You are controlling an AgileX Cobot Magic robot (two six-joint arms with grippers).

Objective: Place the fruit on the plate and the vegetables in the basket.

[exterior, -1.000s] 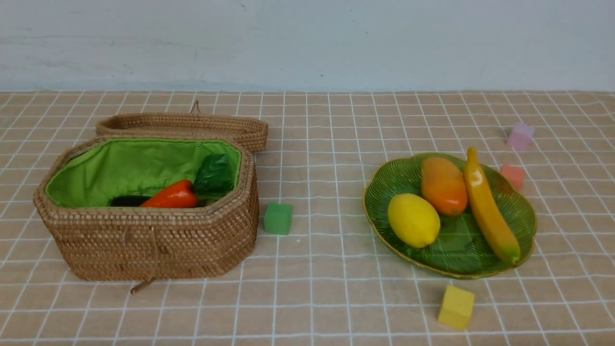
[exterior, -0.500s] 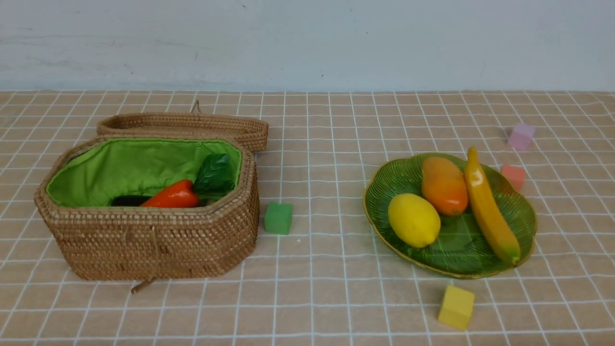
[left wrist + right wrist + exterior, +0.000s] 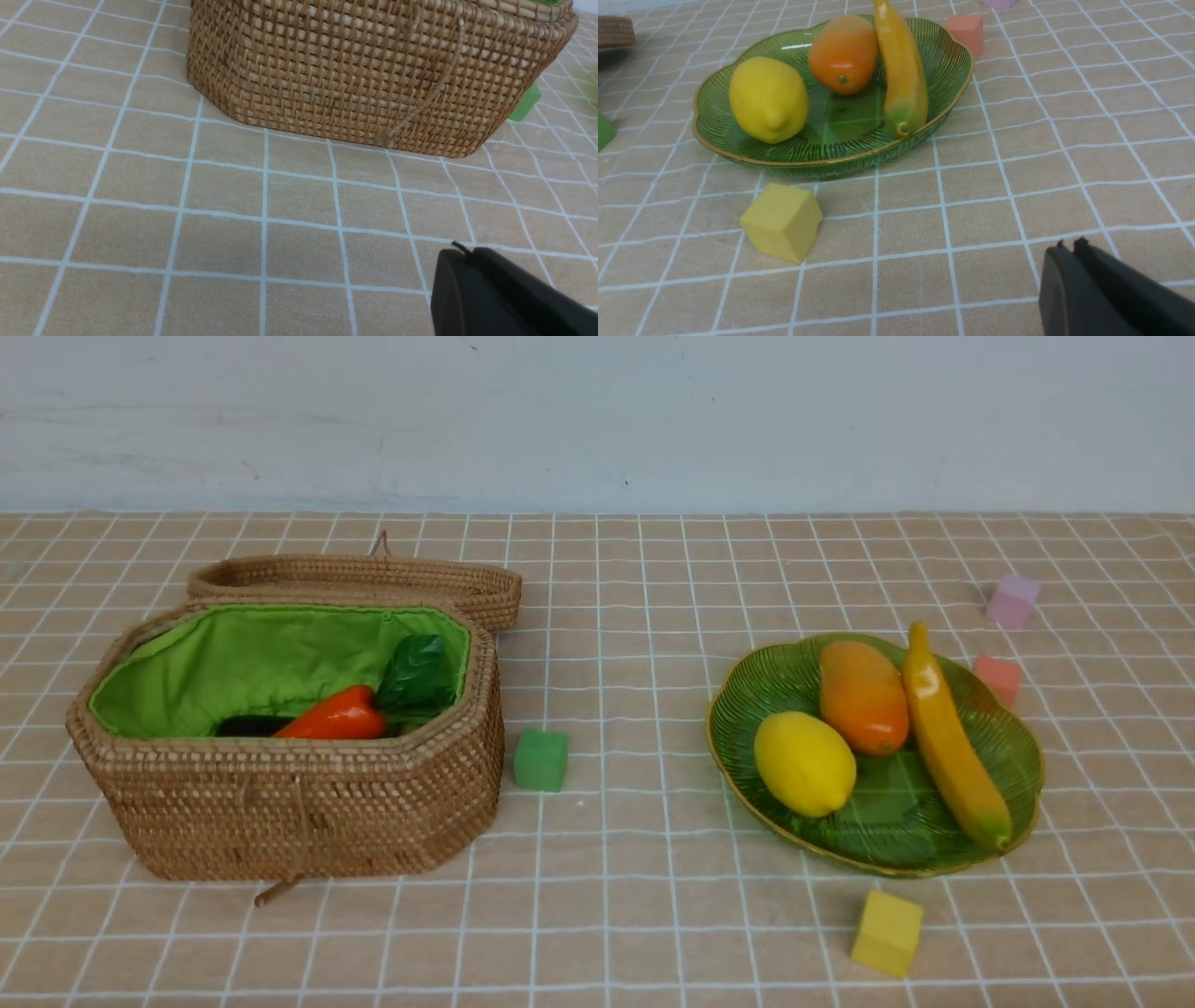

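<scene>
Three toy fruits, a long yellow banana [image 3: 952, 747], round yellow lemon [image 3: 804, 763] and oval orange mango [image 3: 863, 696], lie sorted on the ribbed green glass plate [image 3: 747, 709]. A red pepper [image 3: 334, 717] and dark vegetables sit inside the green-lined wicker basket [image 3: 299, 807]. Left tool [image 3: 460, 261] and right tool [image 3: 1066, 261] are closed, empty, low over the surface, apparently finished.

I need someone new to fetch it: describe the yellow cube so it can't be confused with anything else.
Find the green plate on the robot's right side of the table, holding the lemon, mango and banana. Just in front of its near rim, on the cloth, sits the yellow cube. It is the only yellow block; the pink cube and purple cube lie behind the plate.
</scene>
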